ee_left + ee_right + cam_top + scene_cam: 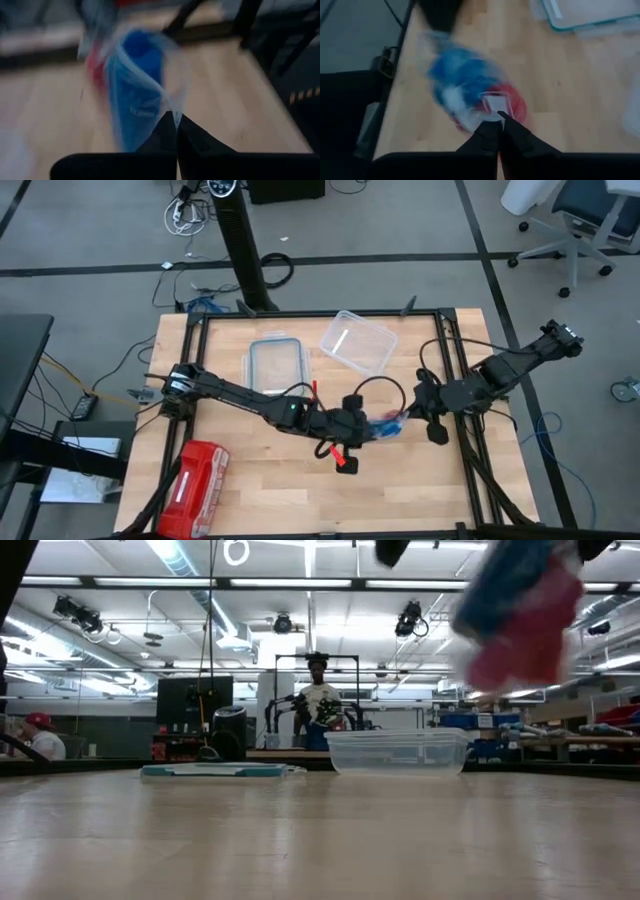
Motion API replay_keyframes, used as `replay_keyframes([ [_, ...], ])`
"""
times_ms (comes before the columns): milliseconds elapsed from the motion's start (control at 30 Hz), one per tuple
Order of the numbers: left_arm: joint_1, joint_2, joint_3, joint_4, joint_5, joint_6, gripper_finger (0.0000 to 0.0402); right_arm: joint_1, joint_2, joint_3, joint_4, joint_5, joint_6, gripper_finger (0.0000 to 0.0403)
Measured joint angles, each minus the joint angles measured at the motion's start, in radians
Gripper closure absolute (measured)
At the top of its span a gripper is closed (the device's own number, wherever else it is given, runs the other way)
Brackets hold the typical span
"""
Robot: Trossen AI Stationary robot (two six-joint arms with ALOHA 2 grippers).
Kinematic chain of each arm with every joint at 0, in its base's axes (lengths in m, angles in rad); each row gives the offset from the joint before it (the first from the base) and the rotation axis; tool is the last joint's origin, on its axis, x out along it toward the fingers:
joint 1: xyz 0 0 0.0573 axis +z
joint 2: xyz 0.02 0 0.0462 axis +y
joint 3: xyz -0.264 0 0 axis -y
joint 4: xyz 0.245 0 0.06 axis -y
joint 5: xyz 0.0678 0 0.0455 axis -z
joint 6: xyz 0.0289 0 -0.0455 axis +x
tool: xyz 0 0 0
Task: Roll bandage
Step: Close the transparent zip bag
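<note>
The blue bandage [385, 427], rolled up, sits inside a clear plastic bag [150, 75] together with a red-pink roll [512, 100]. The bag hangs in the air between my two grippers, right of the table's middle. It shows blurred at the top right of the low view [520, 610], well above the tabletop. My left gripper [368, 430] is shut on the bag from the left. My right gripper [404, 418] is shut on it from the right. The bandage also shows in the left wrist view [137, 80] and the right wrist view [457, 70]. My left gripper pinches the clear bag's thin edge [171, 111] between its two shut fingers, coming from the table's left. The bag and its rolls are lifted clear of the table. My right gripper pinches the clear bag's film [492, 107] beside the red-pink roll between its two shut fingers, coming from the table's right. The bag is clear of the table.
A clear plastic container [358, 340] stands at the back middle, and its lid [278, 363] lies to its left. A red zip pouch [197, 485] lies at the near left. People stand in the room beyond the table [318, 690].
</note>
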Motion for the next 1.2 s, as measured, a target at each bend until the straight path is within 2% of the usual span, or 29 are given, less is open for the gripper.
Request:
replay_keyframes([
  [100,-0.012,0.0,-0.041,0.172,-0.001,0.06,0.0401,-0.007,-0.001,0.0,0.01,-0.007,-0.018,0.0399],
  [233,-0.01,-0.001,-0.138,0.331,0.001,0.066,0.0401,-0.007,-0.007,0.0,0.009,0.001,-0.008,0.04],
  [467,0.012,-0.001,-0.318,0.464,0.0,-0.023,0.0401,-0.007,0.001,0.0,0.016,0.001,0.034,0.0399],
  [600,0.028,0.0,-0.344,0.468,0.0,-0.043,0.0401,-0.015,0.015,-0.001,0.031,-0.002,0.004,0.04],
  [833,0.017,-0.001,-0.36,0.672,0.002,0.034,0.0401,-0.023,0.016,-0.001,0.03,-0.001,0.018,0.0394],
  [967,0.008,-0.002,-0.489,0.922,0.005,0.022,0.0401,-0.018,0.015,-0.001,0.034,-0.001,0.025,0.0393],
  [1067,0.013,-0.005,-0.593,1.067,-0.034,-0.041,0.0401,-0.018,0.021,-0.001,0.058,0.0,0.022,0.0396],
  [1200,0.049,-0.117,-0.68,1.049,-0.095,-0.098,0.0401,-0.029,0.049,-0.001,0.132,0.005,-0.043,0.0399],
])
